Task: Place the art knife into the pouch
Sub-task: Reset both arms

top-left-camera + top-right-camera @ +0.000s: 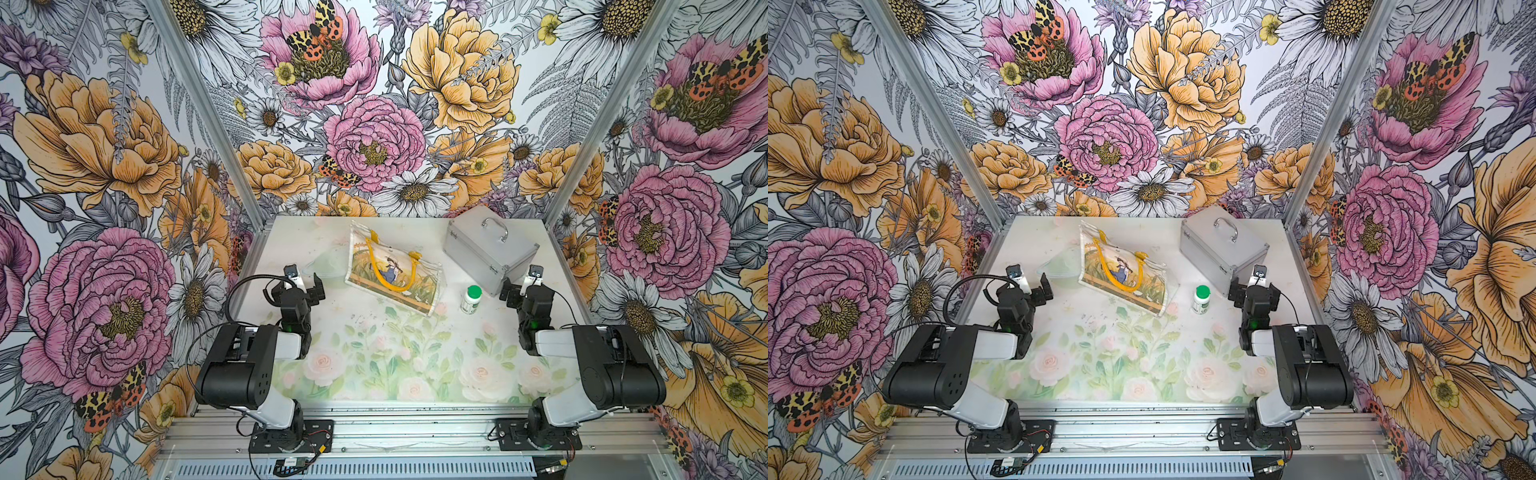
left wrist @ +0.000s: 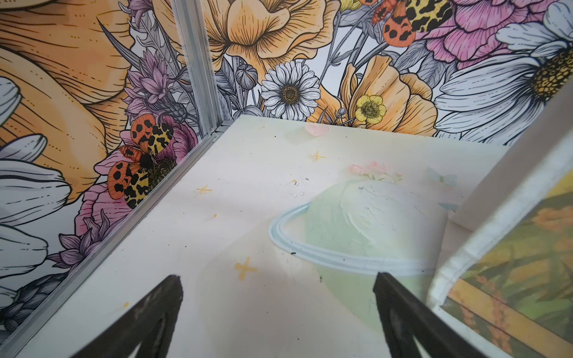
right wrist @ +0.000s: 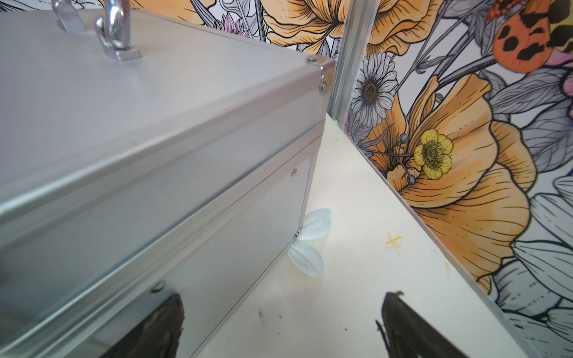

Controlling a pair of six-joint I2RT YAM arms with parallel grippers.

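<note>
The pouch lies flat at the back middle of the table, glossy, with yellow loop handles and a printed girl in a golden field. The left wrist view shows its edge. No art knife shows in any view. My left gripper hovers just left of the pouch, open, with only bare table between its fingers. My right gripper stands open and empty at the near corner of the silver case.
The silver metal case with a top handle stands at the back right. A small white bottle with a green cap stands between the pouch and the right gripper. The floral-printed table is walled on three sides.
</note>
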